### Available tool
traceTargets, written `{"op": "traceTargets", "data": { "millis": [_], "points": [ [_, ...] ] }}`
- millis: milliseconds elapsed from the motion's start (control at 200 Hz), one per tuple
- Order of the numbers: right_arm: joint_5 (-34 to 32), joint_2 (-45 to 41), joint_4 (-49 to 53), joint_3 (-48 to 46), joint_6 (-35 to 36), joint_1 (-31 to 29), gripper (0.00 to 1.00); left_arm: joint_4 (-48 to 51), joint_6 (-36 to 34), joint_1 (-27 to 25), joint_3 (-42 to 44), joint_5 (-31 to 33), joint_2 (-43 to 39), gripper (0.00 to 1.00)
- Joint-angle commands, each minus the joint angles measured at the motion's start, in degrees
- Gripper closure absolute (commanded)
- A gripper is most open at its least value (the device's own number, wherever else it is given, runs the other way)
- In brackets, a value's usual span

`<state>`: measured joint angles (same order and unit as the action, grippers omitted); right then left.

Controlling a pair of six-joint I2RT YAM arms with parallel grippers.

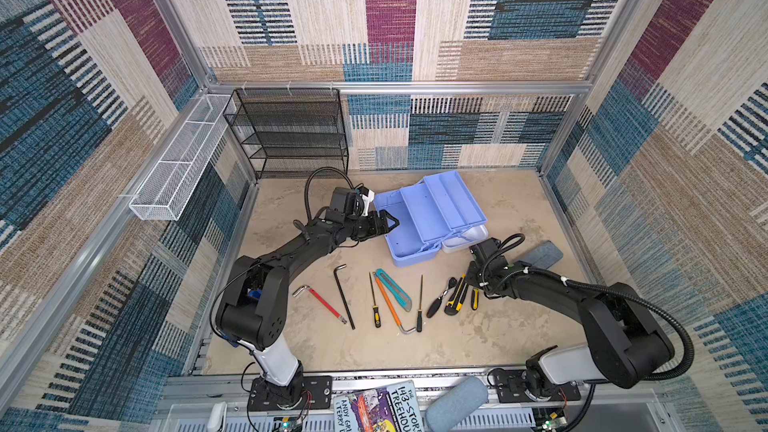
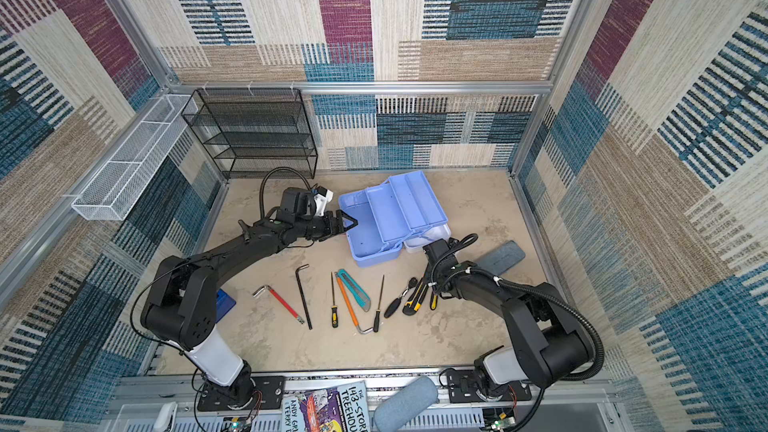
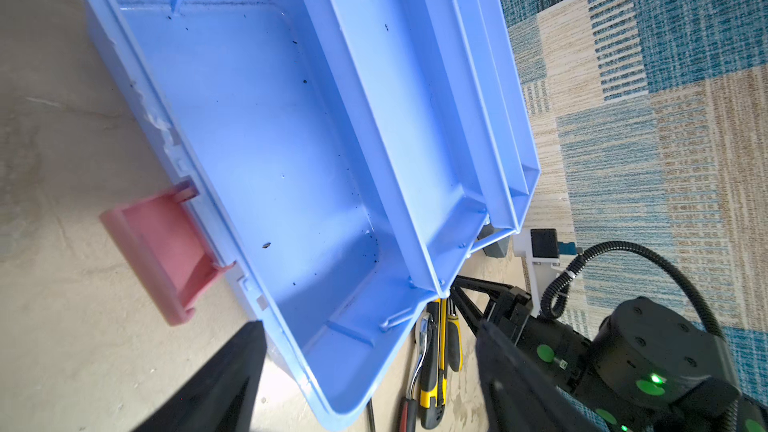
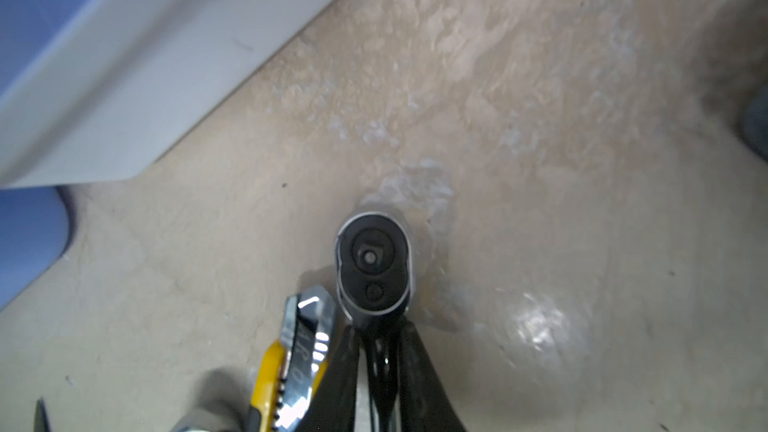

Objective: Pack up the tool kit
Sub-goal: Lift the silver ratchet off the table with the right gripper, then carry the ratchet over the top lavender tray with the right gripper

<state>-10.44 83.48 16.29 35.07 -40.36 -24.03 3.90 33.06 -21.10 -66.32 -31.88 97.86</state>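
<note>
Chrome-rimmed ratchet (image 4: 372,261) neck between right gripper's closing fingers; left gripper (image 1: 390,221) spread wide, empty.

The lavender tool box (image 1: 430,218) is standing open, its trays (image 1: 453,201) fanning out. The left gripper (image 1: 390,223) is hovering, jaws spread, over its left rim. Hand tools (image 1: 388,305) are lying in a row in front. The right gripper (image 1: 471,280) is closing around the yellow-handled tool (image 1: 474,299) at the row's right end, fingers hidden.

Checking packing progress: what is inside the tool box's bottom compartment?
The bottom compartment shows only a bare floor with dark specks, no tools. The fold-out trays cover one long side, so that strip is unseen.
</note>
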Motion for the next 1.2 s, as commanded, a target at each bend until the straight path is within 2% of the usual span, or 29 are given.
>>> {"op": "traceTargets", "data": {
  "millis": [0,140,316,716,962,1197],
  "points": [
    [7.54,2.37,5.42,-0.68,2.51,0.52,0.82,-0.27,-0.01,0.18,-0.64,-0.82,0.13,0.17],
    [8.42,1.6,2.9,-0.92,4.19,2.26,0.85,0.68,-0.3,0.22,-0.56,-0.49,-0.09,0.18],
    [7.38,-1.1,2.95,-1.3,5.15,3.38,0.9,5.8,-5.12,0.18,-1.46,3.1,-1.68,0.19],
    [8.74,-7.45,0.83,-2.05,8.24,8.56,0.9,10.49,-8.78,-1.11,-1.78,7.54,-3.36,0.19],
    [12.38,-13.25,-0.09,-0.6,13.71,14.69,0.9,13.45,-12.97,-3.42,-1.83,9.86,-4.39,0.19],
    [17.4,-14.05,0.14,4.24,20.66,20.55,0.9,16.53,-16.98,-6.78,-2.99,11.87,-4.3,0.19]
  ]
}}
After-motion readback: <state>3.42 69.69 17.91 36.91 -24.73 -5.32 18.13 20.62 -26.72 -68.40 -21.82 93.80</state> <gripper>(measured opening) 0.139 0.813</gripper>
